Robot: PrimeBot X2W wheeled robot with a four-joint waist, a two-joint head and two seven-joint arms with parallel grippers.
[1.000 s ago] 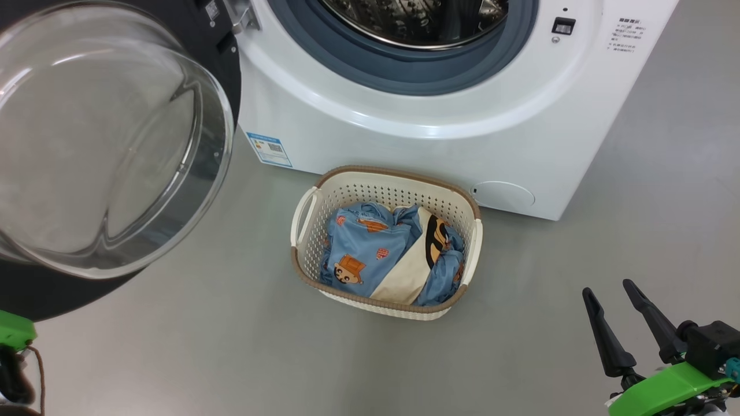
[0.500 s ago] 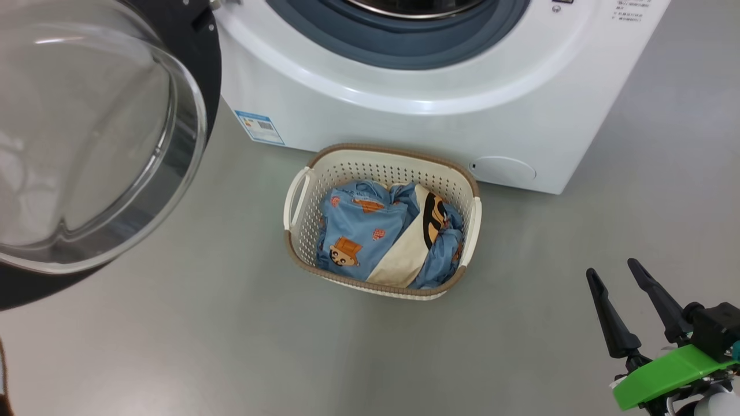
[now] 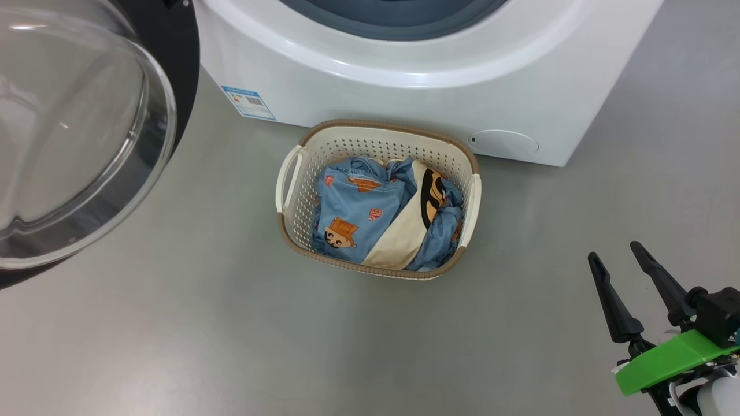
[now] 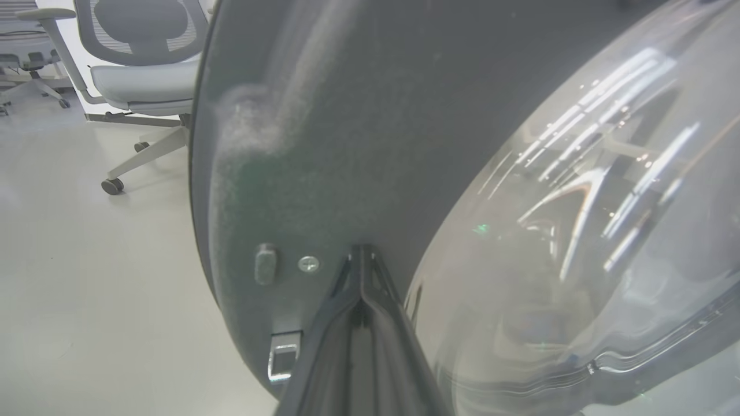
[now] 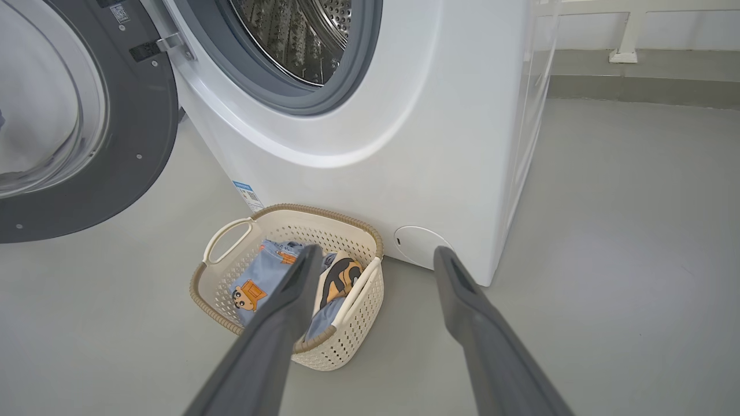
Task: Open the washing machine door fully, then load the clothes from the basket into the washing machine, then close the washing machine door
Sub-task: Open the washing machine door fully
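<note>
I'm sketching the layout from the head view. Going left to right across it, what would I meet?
washing machine door → blue label sticker → basket → round cap → right gripper

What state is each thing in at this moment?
washing machine door: open, swung wide to the left.
washing machine: mouth uncovered, no clothes seen inside.
basket: upright on the floor, loaded.
clothes: bunched in the basket.
left gripper: shut, tips at the door's inner side.
right gripper: open, empty.

Bright light; glare on door (image 4: 584,162)
</note>
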